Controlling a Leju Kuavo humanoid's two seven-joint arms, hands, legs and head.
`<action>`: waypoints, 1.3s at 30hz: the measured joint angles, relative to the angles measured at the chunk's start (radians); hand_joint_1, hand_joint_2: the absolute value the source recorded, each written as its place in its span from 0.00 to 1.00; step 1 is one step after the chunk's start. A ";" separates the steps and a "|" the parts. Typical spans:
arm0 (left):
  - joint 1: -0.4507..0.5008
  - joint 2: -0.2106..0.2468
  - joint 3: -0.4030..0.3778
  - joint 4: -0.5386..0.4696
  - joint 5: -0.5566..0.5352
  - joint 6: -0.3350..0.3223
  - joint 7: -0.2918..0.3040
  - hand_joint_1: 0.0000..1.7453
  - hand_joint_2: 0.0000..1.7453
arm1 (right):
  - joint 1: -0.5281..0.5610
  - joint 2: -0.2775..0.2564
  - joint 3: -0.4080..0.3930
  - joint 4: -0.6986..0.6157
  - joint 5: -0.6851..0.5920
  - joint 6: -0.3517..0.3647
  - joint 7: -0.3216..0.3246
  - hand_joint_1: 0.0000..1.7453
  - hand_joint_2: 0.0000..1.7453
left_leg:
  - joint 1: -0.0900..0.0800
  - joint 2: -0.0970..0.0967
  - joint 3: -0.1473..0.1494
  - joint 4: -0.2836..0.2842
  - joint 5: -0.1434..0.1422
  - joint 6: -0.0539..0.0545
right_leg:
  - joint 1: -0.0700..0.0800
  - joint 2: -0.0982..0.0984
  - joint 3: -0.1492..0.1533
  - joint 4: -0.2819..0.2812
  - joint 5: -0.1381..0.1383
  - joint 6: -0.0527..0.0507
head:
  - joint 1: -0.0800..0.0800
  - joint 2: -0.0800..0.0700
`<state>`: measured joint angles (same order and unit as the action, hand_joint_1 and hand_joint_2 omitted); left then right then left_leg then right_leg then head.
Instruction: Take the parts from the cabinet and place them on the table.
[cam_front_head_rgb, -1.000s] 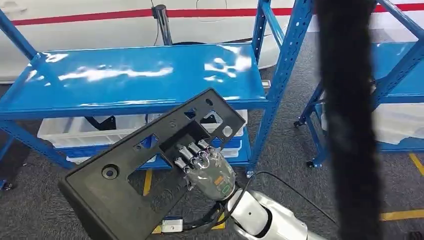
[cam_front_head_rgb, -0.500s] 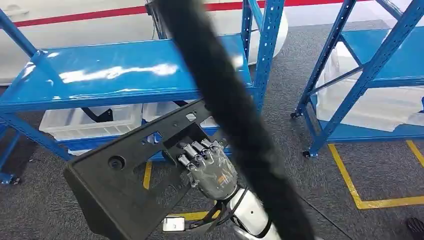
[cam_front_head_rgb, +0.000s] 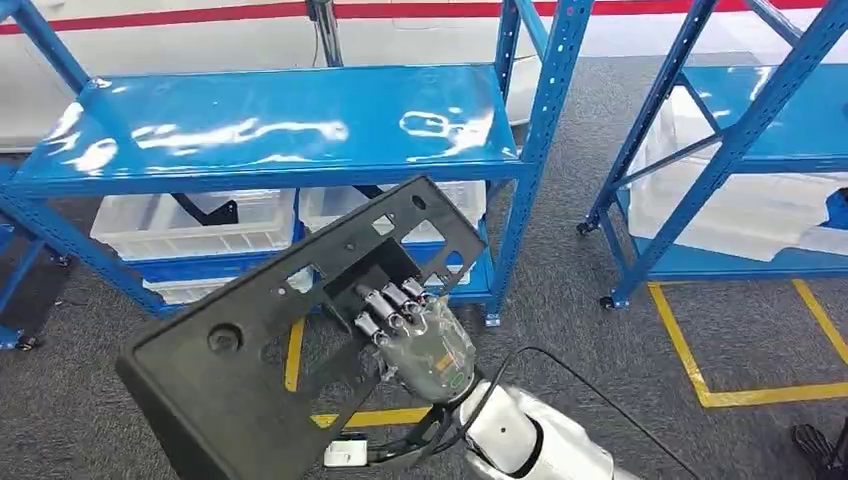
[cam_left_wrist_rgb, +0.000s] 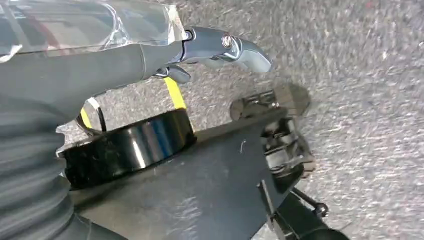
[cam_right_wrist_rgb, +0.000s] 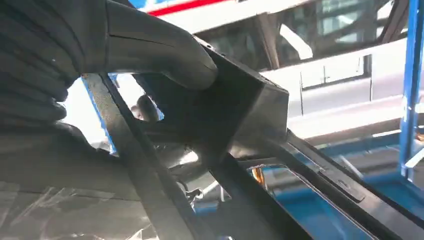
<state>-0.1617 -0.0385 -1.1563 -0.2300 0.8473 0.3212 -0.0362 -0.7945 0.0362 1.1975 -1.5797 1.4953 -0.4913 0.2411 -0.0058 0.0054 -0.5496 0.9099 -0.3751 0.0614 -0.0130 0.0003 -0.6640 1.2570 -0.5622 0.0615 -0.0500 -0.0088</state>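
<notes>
Head view is showing the right hand (cam_front_head_rgb: 425, 340) gripping a long black plastic panel (cam_front_head_rgb: 290, 330): its silver fingers (cam_front_head_rgb: 385, 305) are hooking together over the edge of a rectangular cut-out near the panel's middle, and the silver right arm (cam_front_head_rgb: 530, 445) is rising to it from the lower edge. The panel is being held up in the air, in front of the blue shelving rack (cam_front_head_rgb: 280, 130) and well above the floor, touching neither. Its long axis is running diagonally, the near end low toward the left and the far end high toward the right, with its broad face tilting up toward the camera. Right wrist view is showing the thick grey thumb (cam_right_wrist_rgb: 160, 47) pressing on a raised black block of the panel (cam_right_wrist_rgb: 235, 115). Left wrist view is showing the left hand (cam_left_wrist_rgb: 150, 55) with one silver fingertip extending over the carpet; whether it is holding anything cannot be told.

Clear plastic bins (cam_front_head_rgb: 195, 225) are sitting on the rack's lower shelf, under its glossy blue top shelf. A second blue rack (cam_front_head_rgb: 740, 140) is standing to the right, carrying white plastic sheeting. Grey carpet (cam_front_head_rgb: 560, 300) is covering the floor, with yellow tape lines (cam_front_head_rgb: 760, 393) marking it, and a white wall with a red stripe (cam_front_head_rgb: 200, 15) is running behind the racks.
</notes>
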 joint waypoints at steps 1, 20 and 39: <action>0.000 0.000 0.000 0.000 -0.002 -0.001 0.003 0.00 1.00 | -0.001 -0.002 0.000 0.000 0.027 -0.006 0.000 1.00 1.00 | 0.001 -0.001 -0.006 0.002 0.004 -0.003 | 0.000 0.000 0.052 -0.077 0.040 -0.001 | 0.000 0.000; -0.011 -0.002 -0.014 0.000 -0.034 -0.014 0.011 0.00 1.00 | -0.245 -0.044 0.097 -0.006 0.076 0.007 0.192 1.00 1.00 | 0.000 -0.006 0.069 -0.002 -0.059 -0.040 | 0.003 0.000 0.105 -0.319 0.159 -0.041 | 0.000 0.000; -0.006 -0.003 -0.018 0.000 -0.037 -0.013 0.011 0.00 1.00 | -0.141 -0.074 0.120 -0.032 0.074 -0.007 0.036 1.00 1.00 | -0.001 -0.005 -0.022 0.037 -0.007 -0.041 | 0.000 0.000 0.120 -0.292 0.126 -0.045 | 0.000 0.000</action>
<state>-0.1676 -0.0412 -1.1742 -0.2300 0.8106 0.3086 -0.0248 -0.9357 -0.0378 1.3176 -1.6114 1.5694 -0.4978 0.2774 -0.0072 0.0008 -0.5712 0.9471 -0.3821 0.0201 -0.0131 0.0004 -0.5442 0.9650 -0.4364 0.0165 -0.0499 -0.0088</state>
